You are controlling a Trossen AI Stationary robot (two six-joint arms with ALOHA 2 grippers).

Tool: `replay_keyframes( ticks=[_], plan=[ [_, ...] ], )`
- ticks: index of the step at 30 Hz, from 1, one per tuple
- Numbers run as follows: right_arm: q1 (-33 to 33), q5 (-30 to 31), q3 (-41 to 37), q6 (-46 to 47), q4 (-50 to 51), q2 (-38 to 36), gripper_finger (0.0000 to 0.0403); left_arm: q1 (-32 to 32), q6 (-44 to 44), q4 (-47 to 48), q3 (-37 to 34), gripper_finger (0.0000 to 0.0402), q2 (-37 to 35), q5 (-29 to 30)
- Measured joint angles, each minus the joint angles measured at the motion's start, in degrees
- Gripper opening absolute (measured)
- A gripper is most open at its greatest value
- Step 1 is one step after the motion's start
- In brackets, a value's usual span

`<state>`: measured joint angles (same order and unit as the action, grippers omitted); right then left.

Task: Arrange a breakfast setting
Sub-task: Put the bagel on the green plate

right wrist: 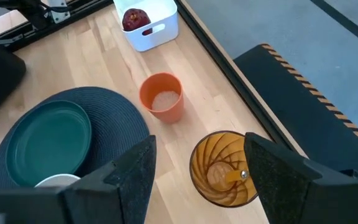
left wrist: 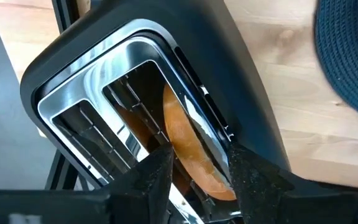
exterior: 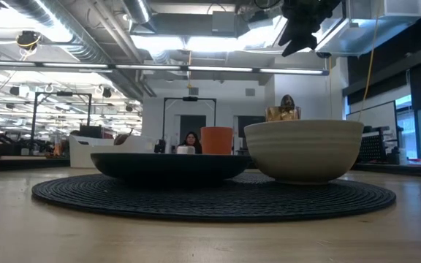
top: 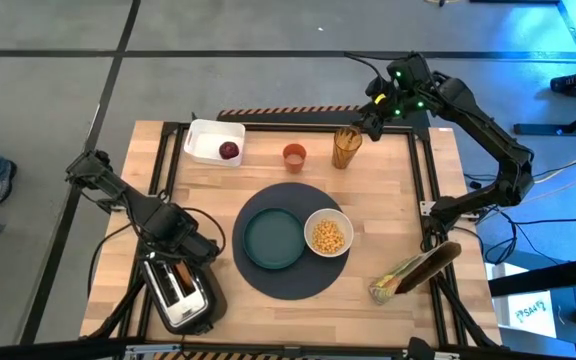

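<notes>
A dark-grey round mat (top: 290,272) lies mid-table. On it rest a teal plate (top: 273,238) and a white bowl (top: 328,235) of yellow cereal. An orange cup (top: 294,156) stands behind them, and a dark red fruit (top: 229,151) lies in a white bin (top: 208,137). The bagel (left wrist: 188,143) stands on edge in a slot of the black toaster (top: 180,292). My left gripper (left wrist: 197,180) is open over that slot, with one finger on each side of the bagel. My right gripper (right wrist: 197,168) is open above an amber ribbed glass (right wrist: 219,168). A small metal piece (right wrist: 234,176) stands in the glass; whether it is the spoon I cannot tell. My left gripper comes down from above onto the toaster's slot. Its two fingers (left wrist: 157,177) stand on either side of the bagel's upper edge (left wrist: 194,168), across its thickness. I cannot tell whether the fingers touch the bagel. The bagel stands in the slot.
A clear bag with a long brown loaf-like thing lies at the table's near right. The amber glass (top: 347,148) stands at the far edge, right of the orange cup. Bare wood shows between the toaster and the mat.
</notes>
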<state>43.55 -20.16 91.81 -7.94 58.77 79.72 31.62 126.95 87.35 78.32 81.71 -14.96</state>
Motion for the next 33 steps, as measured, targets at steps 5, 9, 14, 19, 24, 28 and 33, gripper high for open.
replay_keyframes(
  ticks=[5,9,14,19,24,28,33],
  plan=[
    [0.00,0.00,0.00,0.11,0.06,0.00,0.0232,0.38,-0.51,-0.13,0.09,0.0147,-0.63,-2.59],
    [-0.02,0.02,0.00,0.13,-0.21,0.00,0.0232,0.87,-0.38,0.02,0.29,0.0146,-1.16,-3.26],
    [-0.02,0.07,0.00,0.15,-0.17,0.00,0.0232,1.20,-0.19,0.14,0.29,0.0146,-1.16,-2.70],
    [-0.02,0.09,0.00,0.66,-0.16,0.00,0.0232,1.24,0.71,-0.26,0.27,0.0146,-1.16,-0.20],
    [-0.02,0.11,0.00,0.83,-0.16,0.00,0.0232,1.41,1.45,-2.08,-1.09,0.0146,-1.35,0.32],
    [-0.02,0.13,0.00,0.83,-0.19,0.00,0.0232,1.46,0.84,-2.90,-1.47,0.0131,-1.19,-1.00],
    [-0.02,1.12,0.00,0.81,-0.85,0.00,0.0232,1.48,0.17,-2.55,-1.50,0.0077,-1.16,-1.22]
  ],
)
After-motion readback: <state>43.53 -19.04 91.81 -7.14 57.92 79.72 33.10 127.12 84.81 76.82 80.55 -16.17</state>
